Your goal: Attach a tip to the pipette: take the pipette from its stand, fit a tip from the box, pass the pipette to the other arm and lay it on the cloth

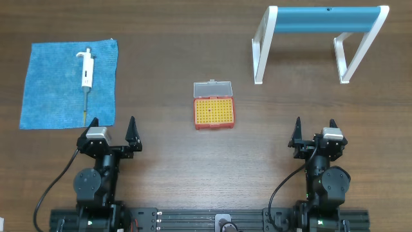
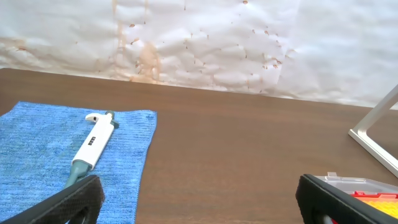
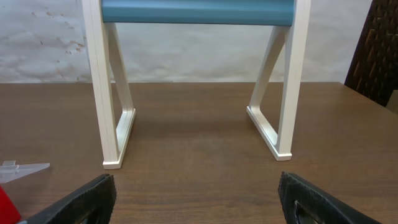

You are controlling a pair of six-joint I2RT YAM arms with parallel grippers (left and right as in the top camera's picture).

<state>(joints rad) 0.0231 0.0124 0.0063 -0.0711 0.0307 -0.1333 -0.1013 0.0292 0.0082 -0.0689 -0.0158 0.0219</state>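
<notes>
On the table [image 1: 161,51] the pipette [image 1: 87,69] looks light and hard, best held by its fat body; the left gripper [image 1: 112,126] and right gripper [image 1: 315,126] are wide open, empty.

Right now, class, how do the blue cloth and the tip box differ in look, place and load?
The cloth is blue and flat; the tip box is orange-red with its clear lid open.
The cloth lies at the table's left; the tip box stands mid-table.
The cloth bears the pipette; the tip box holds yellow tips.
Both rest on the brown table.
</notes>
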